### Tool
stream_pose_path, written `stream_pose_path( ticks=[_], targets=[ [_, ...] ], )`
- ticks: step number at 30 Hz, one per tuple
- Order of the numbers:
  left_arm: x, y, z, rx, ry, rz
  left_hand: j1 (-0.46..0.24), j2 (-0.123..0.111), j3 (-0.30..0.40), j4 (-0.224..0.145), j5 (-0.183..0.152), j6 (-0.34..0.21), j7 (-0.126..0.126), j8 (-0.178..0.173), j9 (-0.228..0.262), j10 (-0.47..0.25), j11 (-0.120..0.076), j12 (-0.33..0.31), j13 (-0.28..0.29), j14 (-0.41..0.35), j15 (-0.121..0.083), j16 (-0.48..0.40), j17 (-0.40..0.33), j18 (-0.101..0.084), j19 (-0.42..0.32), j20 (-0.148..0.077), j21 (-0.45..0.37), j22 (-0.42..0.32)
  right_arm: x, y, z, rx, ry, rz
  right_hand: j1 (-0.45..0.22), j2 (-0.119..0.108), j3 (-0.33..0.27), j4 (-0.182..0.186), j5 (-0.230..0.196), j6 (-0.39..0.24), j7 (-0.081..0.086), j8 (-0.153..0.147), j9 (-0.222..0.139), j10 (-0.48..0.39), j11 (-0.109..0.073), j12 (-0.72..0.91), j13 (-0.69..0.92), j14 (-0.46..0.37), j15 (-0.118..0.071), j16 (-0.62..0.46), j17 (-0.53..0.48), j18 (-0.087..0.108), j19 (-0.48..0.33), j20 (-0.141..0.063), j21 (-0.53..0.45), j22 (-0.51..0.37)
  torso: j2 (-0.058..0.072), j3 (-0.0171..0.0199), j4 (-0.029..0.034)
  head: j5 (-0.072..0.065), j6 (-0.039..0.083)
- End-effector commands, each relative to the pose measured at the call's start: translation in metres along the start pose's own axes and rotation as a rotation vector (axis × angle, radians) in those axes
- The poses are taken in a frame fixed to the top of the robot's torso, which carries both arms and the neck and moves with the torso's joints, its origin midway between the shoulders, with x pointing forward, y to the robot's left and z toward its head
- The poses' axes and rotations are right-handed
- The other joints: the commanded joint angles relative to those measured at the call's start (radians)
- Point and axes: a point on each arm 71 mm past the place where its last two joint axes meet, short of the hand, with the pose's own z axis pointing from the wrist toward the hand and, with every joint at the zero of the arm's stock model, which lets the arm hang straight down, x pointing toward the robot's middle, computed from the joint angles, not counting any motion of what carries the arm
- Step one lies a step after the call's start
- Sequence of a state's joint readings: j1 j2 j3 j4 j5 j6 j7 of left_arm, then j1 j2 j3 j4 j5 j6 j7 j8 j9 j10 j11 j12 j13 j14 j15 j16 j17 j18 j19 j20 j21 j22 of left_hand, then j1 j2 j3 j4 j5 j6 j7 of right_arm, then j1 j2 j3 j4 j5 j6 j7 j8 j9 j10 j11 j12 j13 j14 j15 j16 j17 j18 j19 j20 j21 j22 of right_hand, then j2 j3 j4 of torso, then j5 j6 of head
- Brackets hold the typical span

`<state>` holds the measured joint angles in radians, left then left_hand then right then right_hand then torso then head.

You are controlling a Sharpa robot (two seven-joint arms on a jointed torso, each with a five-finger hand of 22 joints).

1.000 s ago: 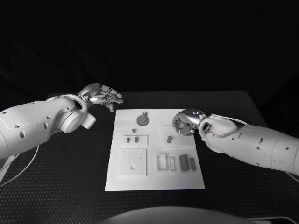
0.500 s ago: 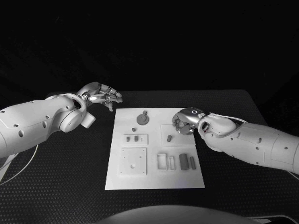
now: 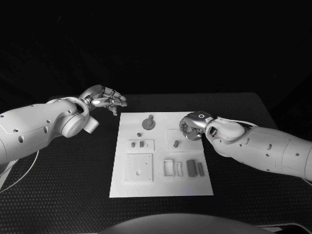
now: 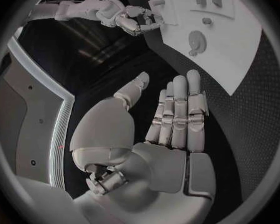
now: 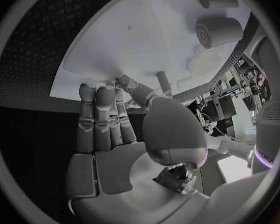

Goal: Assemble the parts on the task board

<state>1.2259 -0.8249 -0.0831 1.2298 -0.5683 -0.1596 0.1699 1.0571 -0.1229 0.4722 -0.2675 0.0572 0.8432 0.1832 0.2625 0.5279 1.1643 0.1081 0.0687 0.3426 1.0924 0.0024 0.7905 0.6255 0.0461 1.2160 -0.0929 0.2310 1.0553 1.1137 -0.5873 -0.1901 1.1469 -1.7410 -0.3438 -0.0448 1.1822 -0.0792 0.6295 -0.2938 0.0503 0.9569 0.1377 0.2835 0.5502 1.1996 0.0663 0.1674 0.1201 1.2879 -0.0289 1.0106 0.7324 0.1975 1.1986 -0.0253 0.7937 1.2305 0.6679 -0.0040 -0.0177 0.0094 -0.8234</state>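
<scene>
A: How would the parts (image 3: 192, 168) handle?

B: Judged small, stiff, light; pinch them by their long sides. They lay on the task board (image 3: 162, 187), mid-bench (image 3: 71, 195).

A: The hands?

B: Left hand (image 3: 105, 100), off the board's far-left corner, fingers apart, empty. Right hand (image 3: 194, 126), at its right edge, fingers extended, holding nothing; it had hardly moved.

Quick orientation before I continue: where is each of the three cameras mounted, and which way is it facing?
Head view: on the robot's head, looking down at the black table and the task board; both arms enter, left hand off the board's far left corner, right hand at its right edge.
Left wrist view: behind the left hand, fingers extended, facing across the table toward the board.
Right wrist view: behind the right hand, facing the board close up.
Shared: the left wrist and head views both show the right hand and the round part.
</scene>
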Motion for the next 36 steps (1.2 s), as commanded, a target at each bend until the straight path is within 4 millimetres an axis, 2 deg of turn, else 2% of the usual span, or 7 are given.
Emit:
stream_pose_path(
  ticks=[1, 10, 20, 25, 36],
  targets=[
    [0.0006, -0.0013, 0.0000, 0.014, 0.012, 0.005, 0.002, 0.007, -0.008, 0.000, -0.001, -0.003, 0.006, 0.004, -0.002, -0.008, 0.002, -0.001, 0.001, 0.002, 0.000, -0.003, 0.001, 0.042, 0.005, -0.001, -0.007, -0.001, 0.0243, -0.0022, -0.0057, 0.031, 0.156, -0.057, 0.001, -0.011, 0.001, 0.001, -0.002, 0.007, 0.001, 0.007, 0.001, 0.018, 0.009, 0.003, 0.004, 0.002, -0.009, 0.004, -0.001, 0.064, 0.002, -0.006, 0.007, 0.002, 0.000, -0.0003, -0.0002, -0.002, -0.001],
    [0.0007, -0.0013, 0.0000, 0.014, 0.013, 0.007, 0.002, 0.007, -0.008, -0.001, -0.001, -0.004, 0.006, 0.005, -0.002, -0.008, 0.002, -0.001, 0.001, 0.003, 0.000, -0.004, 0.002, 0.042, 0.006, -0.001, -0.007, -0.001, 0.0257, -0.0001, -0.0051, 0.027, 0.177, -0.077, 0.003, -0.004, 0.005, 0.002, -0.002, 0.018, -0.003, 0.012, 0.003, 0.031, 0.005, 0.006, 0.011, 0.002, -0.013, 0.006, -0.004, 0.064, 0.003, -0.006, 0.007, 0.004, 0.000, -0.0005, 0.0005, -0.002, -0.003],
    [0.0012, -0.0015, 0.0005, 0.014, 0.014, 0.007, 0.003, 0.007, -0.008, -0.001, -0.001, -0.004, 0.006, 0.006, -0.002, -0.009, 0.002, -0.001, 0.001, 0.003, 0.000, -0.004, 0.003, 0.042, 0.006, -0.001, -0.007, -0.001, 0.0257, 0.0020, -0.0039, 0.022, 0.173, -0.079, 0.001, 0.009, 0.006, 0.001, -0.002, 0.048, -0.015, 0.027, 0.009, 0.064, -0.009, 0.015, 0.027, 0.010, -0.026, 0.023, -0.001, 0.064, 0.015, -0.011, 0.017, 0.014, 0.000, 0.0000, 0.0007, -0.003, -0.006],
    [0.0009, -0.0013, 0.0005, 0.014, 0.014, 0.007, 0.003, 0.007, -0.008, -0.001, -0.001, -0.004, 0.006, 0.006, -0.002, -0.009, 0.002, -0.001, 0.001, 0.003, 0.000, -0.004, 0.003, 0.042, 0.007, -0.001, -0.007, -0.001, 0.0255, 0.0033, -0.0038, 0.017, 0.171, -0.083, 0.003, 0.011, 0.005, 0.001, -0.002, 0.063, -0.021, 0.034, 0.013, 0.082, -0.017, 0.021, 0.037, 0.013, -0.035, 0.037, 0.005, 0.064, 0.023, -0.015, 0.027, 0.022, 0.000, -0.0009, 0.0009, -0.004, -0.009],
    [-0.0002, -0.0007, 0.0008, 0.013, 0.010, 0.008, 0.004, 0.008, -0.009, -0.001, -0.001, -0.005, 0.006, 0.008, -0.002, -0.009, 0.002, 0.000, 0.001, 0.006, -0.001, -0.004, 0.005, 0.042, 0.009, -0.002, -0.006, -0.001, 0.0245, 0.0029, -0.0053, 0.020, 0.156, -0.080, -0.005, 0.016, 0.003, 0.002, -0.002, 0.078, -0.026, 0.040, 0.018, 0.100, -0.025, 0.024, 0.051, 0.015, -0.042, 0.058, 0.012, 0.064, 0.031, -0.019, 0.038, 0.033, 0.000, -0.0007, 0.0010, -0.007, -0.008]
  ],
)
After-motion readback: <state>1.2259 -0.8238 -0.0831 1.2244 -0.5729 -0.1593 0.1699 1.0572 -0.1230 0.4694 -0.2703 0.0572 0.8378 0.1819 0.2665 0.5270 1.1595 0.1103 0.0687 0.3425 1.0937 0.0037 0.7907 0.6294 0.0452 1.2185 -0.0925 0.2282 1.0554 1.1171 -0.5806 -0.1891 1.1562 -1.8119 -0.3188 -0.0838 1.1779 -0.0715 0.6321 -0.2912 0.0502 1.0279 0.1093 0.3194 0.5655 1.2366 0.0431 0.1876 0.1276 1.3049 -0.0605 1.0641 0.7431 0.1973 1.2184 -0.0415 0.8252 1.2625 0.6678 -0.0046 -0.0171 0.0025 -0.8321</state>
